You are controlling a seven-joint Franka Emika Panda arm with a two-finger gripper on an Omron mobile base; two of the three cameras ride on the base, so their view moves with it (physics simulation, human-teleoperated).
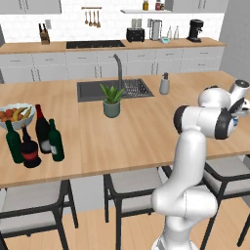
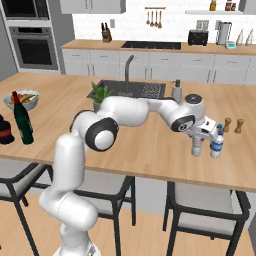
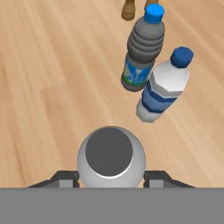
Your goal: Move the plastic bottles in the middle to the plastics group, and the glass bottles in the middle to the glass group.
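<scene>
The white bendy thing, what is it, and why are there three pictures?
It is a robot arm. Two cameras sit behind it, one on each side, and a third sits on its hand looking down. At the arm's end is its tool, closed around a small greyish plastic bottle, holding it above the wooden counter. Right beside it are two bottles with blue labels, one dark and one clear. Far off at the counter's other end stand dark glass bottles, among them a tall wine bottle, next to a fruit bowl. There is a sink and a potted plant too.
</scene>
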